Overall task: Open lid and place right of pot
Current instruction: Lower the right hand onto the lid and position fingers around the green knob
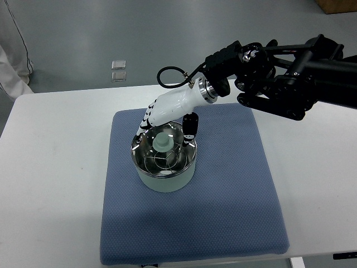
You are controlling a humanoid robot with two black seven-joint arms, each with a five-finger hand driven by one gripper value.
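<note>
The pot (pixel 165 167) stands left of centre on the mat (pixel 223 190), lid (pixel 163 148) seated on it, right hand (pixel 167 114) reaching in over it.

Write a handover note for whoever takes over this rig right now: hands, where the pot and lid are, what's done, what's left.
Right hand: reaching in over the pot, fingers spread around the lid knob, thumb down on its right; no closed grasp visible.
Left hand: out of view.
Pot sits on the blue mat, left of its middle, with the glass lid on it.
Done: the approach to the knob.
Left: grip the knob, lift the lid, set it down to the right of the pot, where bare mat shows.
</note>
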